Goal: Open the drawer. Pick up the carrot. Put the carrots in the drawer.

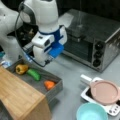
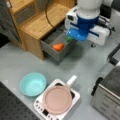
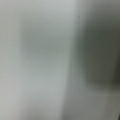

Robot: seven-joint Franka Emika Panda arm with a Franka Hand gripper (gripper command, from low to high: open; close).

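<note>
Drawer: the wide, shallow dark-grey drawer (image 1: 53, 91) with the thick grey front edge stands pulled out from the light wooden-topped cabinet (image 1: 17, 96) in both front views; I read it as open.

Carrot: the small stubby bright-orange carrot (image 1: 49, 84) lies inside the drawer, near its front edge, also seen in a front view (image 2: 58, 46).

Drawer's other contents: a yellow pepper (image 1: 21, 68) and a green cucumber (image 1: 34, 74) lie behind the carrot, the cucumber between the pepper and the carrot.

Gripper: the white-and-blue gripper (image 1: 51, 53) hangs above the drawer, apart from the carrot; I cannot tell how its fingers stand, and nothing shows in its hold. My wrist view gives only a grey blur.

Counter: a silver toaster oven (image 1: 93, 43) stands at a front view's right; a round pink pan (image 1: 104, 92) with a white handle sits on a white cooktop (image 1: 112, 108), and a teal bowl (image 1: 91, 112) rests just beside it.
</note>
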